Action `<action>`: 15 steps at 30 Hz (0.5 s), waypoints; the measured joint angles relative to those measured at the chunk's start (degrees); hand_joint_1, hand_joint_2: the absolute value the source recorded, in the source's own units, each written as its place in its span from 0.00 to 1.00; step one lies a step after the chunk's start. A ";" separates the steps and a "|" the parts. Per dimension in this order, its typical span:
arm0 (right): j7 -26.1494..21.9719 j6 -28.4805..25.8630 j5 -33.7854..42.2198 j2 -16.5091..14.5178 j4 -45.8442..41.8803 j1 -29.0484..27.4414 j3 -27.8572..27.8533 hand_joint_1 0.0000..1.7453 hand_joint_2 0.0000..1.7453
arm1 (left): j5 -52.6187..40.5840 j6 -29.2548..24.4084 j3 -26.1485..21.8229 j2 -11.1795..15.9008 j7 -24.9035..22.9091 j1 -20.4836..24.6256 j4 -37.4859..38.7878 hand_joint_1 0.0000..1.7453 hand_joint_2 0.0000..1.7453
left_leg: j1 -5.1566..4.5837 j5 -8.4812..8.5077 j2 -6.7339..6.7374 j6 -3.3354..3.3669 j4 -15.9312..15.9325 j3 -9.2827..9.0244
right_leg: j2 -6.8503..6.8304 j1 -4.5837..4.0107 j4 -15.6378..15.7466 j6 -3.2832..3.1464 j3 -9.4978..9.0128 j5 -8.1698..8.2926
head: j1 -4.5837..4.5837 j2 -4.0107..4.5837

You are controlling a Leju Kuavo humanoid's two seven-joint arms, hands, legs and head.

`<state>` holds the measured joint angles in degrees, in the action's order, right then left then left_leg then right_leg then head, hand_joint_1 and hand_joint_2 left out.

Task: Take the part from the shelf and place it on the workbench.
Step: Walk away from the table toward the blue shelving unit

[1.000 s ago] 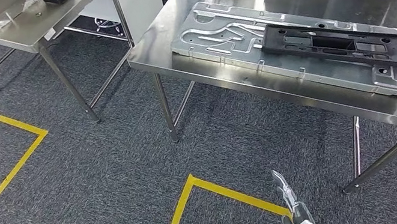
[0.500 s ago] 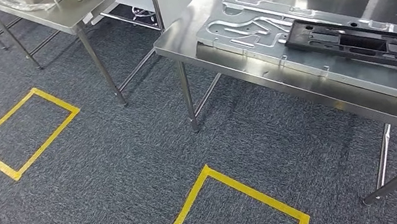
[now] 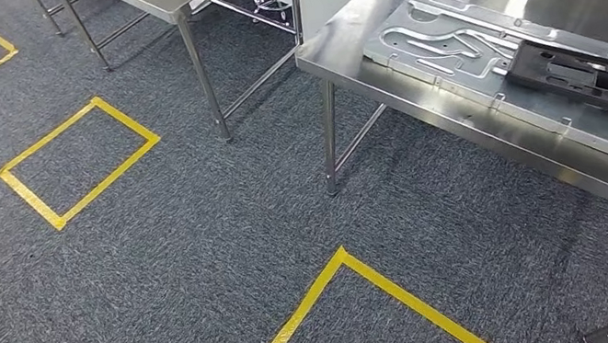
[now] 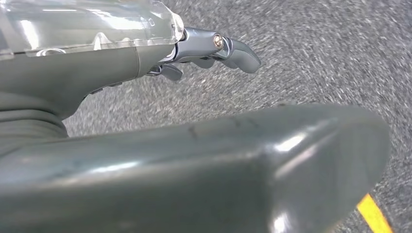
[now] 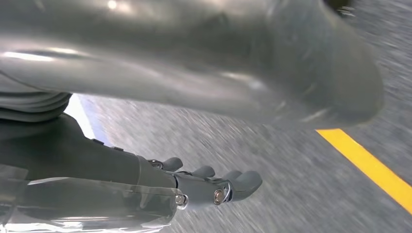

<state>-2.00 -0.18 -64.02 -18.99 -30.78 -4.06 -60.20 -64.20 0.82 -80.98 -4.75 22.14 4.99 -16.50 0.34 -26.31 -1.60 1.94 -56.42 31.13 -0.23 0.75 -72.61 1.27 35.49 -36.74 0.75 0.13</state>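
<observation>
Both hands hang over the carpet with nothing in them, left hand (image 4: 145, 97) and right hand (image 5: 145, 145) each with fingers apart and loosely extended. The black part (image 3: 602, 80) lies on the grey plate (image 3: 445, 36) on the bench (image 3: 353, 42); no shelf seen. Risk: walking while blurred, robot could clip a bench leg (image 3: 329, 135) or misjudge where to go.

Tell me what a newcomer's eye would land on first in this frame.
Probably the yellow tape squares on the grey carpet, one near the bottom of the head view and others further off to the left. Next, the steel table on the right, carrying a large grooved metal plate with a black frame lying on it. Both wrist views show a hand hanging over the carpet, holding nothing.
</observation>
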 joint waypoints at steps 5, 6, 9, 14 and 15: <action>2.04 2.54 -0.98 0.56 4.55 1.28 -2.90 0.00 0.00 | -0.07 0.01 0.37 -0.17 0.13 0.22 0.04 0.00 0.00 | -0.12 -0.06 -3.06 -1.13 -1.12 0.77 | 4.09 0.18 14.35 -0.68 -6.09 7.29 | 0.02 0.00; 2.04 2.92 -1.15 0.66 5.21 1.57 -3.22 0.00 0.00 | -0.04 0.00 0.38 -0.19 0.12 0.27 0.04 0.00 0.00 | -0.10 0.09 -3.55 -1.54 -1.16 1.04 | 4.33 0.09 14.68 -0.85 -6.09 7.15 | 0.04 -0.01; 1.50 3.48 -1.56 0.92 6.71 2.31 -3.98 0.00 0.00 | 0.08 -0.02 0.40 -0.14 0.03 0.11 0.05 0.00 0.00 | 0.12 -0.21 -3.54 -2.50 -1.95 1.91 | 2.42 0.23 15.14 -1.93 -6.11 7.67 | 0.14 -0.01; -0.17 3.89 -2.78 1.69 8.11 2.58 -5.01 0.00 0.00 | 0.22 -0.01 0.45 -0.17 -0.27 0.25 0.09 0.00 0.00 | 0.36 -7.53 0.92 -3.42 -16.89 8.67 | -1.36 -0.01 15.39 -2.81 -5.95 7.82 | 0.48 0.01; -0.51 4.00 -3.01 1.89 8.28 2.66 -5.09 0.00 0.00 | 0.26 0.00 0.46 -0.17 -0.32 0.19 0.09 0.00 0.00 | 0.42 -7.31 1.10 -3.50 -17.58 8.82 | -2.07 -0.06 15.37 -2.80 -5.94 7.78 | 0.48 0.01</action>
<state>-2.51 3.82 -67.03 -17.10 -22.50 -1.40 -65.29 -63.94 0.82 -80.53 -4.93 21.82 5.18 -16.41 0.76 -33.62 -0.50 -1.55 -74.00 39.94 -2.30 0.69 -57.23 -1.53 29.55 -28.96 1.23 0.13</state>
